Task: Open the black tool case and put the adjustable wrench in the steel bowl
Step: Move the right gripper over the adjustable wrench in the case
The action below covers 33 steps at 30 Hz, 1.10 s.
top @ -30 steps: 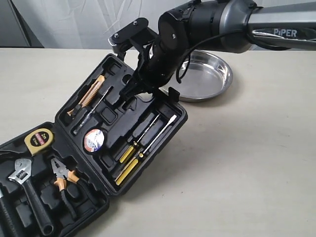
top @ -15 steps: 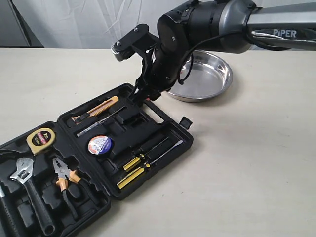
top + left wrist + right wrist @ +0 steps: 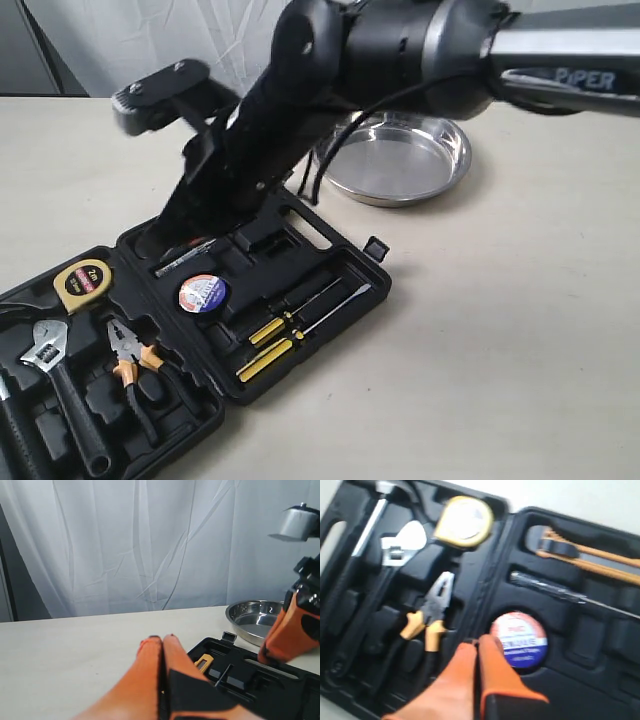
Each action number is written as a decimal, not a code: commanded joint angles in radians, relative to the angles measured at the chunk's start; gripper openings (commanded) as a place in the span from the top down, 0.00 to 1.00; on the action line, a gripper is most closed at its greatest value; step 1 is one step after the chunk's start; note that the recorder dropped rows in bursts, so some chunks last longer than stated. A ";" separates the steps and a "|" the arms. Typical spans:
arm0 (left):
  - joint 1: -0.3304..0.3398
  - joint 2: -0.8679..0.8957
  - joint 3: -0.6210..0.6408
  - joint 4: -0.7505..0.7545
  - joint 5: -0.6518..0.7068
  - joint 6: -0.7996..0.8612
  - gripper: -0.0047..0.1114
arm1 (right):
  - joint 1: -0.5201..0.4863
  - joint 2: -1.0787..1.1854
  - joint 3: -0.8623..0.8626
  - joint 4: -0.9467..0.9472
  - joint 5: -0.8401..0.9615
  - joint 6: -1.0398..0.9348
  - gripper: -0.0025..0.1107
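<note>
Black-and-grey arm [image 3: 430,40], orange-fingered tool [image 3: 478,644]

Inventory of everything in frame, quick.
black tool case: 1, black, open flat on table
adjustable wrench: 1, silver-black, case's left half
tape measure: 1, yellow, beside wrench
pliers: 1, orange-black, left half
electrical tape roll: 1, white-blue, right half
screwdrivers: 2, yellow handles, right half
utility knife: 1, orange, right half
steel bowl: 1, silver, empty, behind case
table: 1, beige
right gripper: 1, orange, shut, over case
left gripper: 1, orange, shut, above table
</note>
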<state>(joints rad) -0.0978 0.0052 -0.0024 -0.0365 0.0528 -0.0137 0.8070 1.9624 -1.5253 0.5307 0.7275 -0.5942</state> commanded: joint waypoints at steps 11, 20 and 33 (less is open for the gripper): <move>-0.004 -0.005 0.002 -0.001 -0.002 -0.002 0.96 | 0.112 0.203 -0.077 0.339 -0.064 -0.359 0.98; -0.004 -0.005 0.002 -0.001 -0.002 -0.002 0.96 | 0.115 0.312 -0.230 0.376 -0.033 -0.359 0.98; -0.004 -0.005 0.002 -0.001 -0.002 -0.002 0.96 | 0.101 0.314 -0.274 0.113 0.280 -0.227 0.99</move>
<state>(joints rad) -0.0978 0.0052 -0.0024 -0.0365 0.0528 -0.0137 0.9142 2.3014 -1.7947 0.6649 0.9308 -0.8250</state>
